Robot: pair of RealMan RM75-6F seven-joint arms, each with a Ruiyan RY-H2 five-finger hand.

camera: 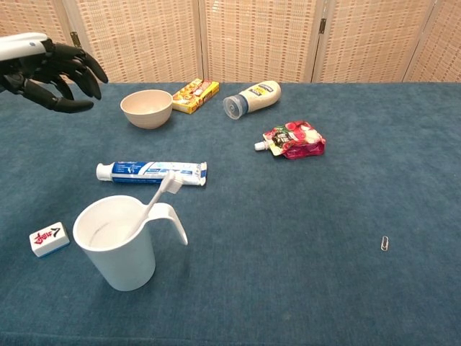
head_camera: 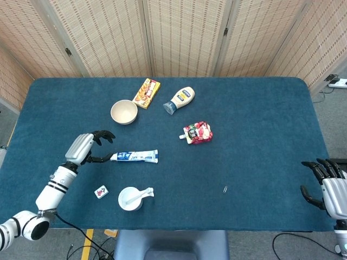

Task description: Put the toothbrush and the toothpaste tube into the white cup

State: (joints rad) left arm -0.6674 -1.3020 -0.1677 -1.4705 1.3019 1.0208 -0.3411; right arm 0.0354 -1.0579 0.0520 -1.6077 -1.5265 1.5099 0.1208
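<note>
The white cup (camera: 119, 245) (head_camera: 130, 198) stands near the table's front edge, handle to the right. A white toothbrush (camera: 157, 200) (head_camera: 140, 193) leans inside it, head up over the rim. The blue-and-white toothpaste tube (camera: 153, 172) (head_camera: 134, 156) lies flat just behind the cup. My left hand (camera: 56, 72) (head_camera: 93, 147) hovers open and empty left of the tube's cap end, fingers spread. My right hand (head_camera: 324, 183) hovers open at the table's right front edge, far from everything.
A small tile (camera: 49, 238) lies left of the cup. Further back sit a cream bowl (camera: 146, 108), a yellow snack box (camera: 194, 95), a tipped mayonnaise bottle (camera: 252, 97) and a red pouch (camera: 294, 139). A paper clip (camera: 385, 244) lies at the right front.
</note>
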